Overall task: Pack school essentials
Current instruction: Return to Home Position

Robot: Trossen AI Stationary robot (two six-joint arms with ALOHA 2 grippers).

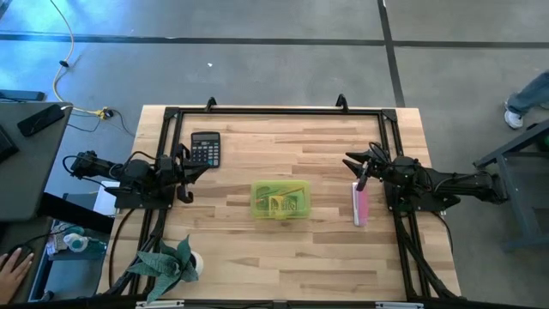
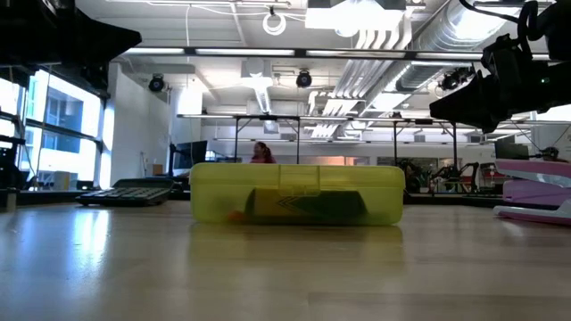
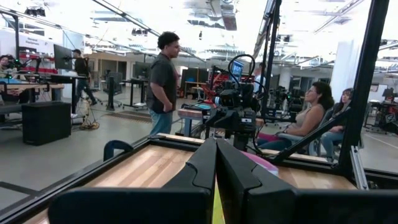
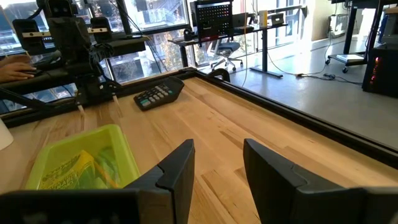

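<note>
Yellow-green case [image 1: 280, 200], shut, lies between the 2 grippers, holding what looks like a green-yellow pack [image 4: 68, 165]; left gripper [image 3: 216, 142] pinched together and empty, right gripper [image 4: 217, 149] spread.

Translucent yellow-green case [image 1: 280, 200], seemingly green and orange inside; pink object [image 1: 360, 206] beside the right hand [image 1: 355, 169]; black calculator [image 1: 205, 148].

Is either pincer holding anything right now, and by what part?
Nothing is held. The left pincer is shut on nothing, the right pincer is open and empty; the yellow case lies apart from both.
</note>
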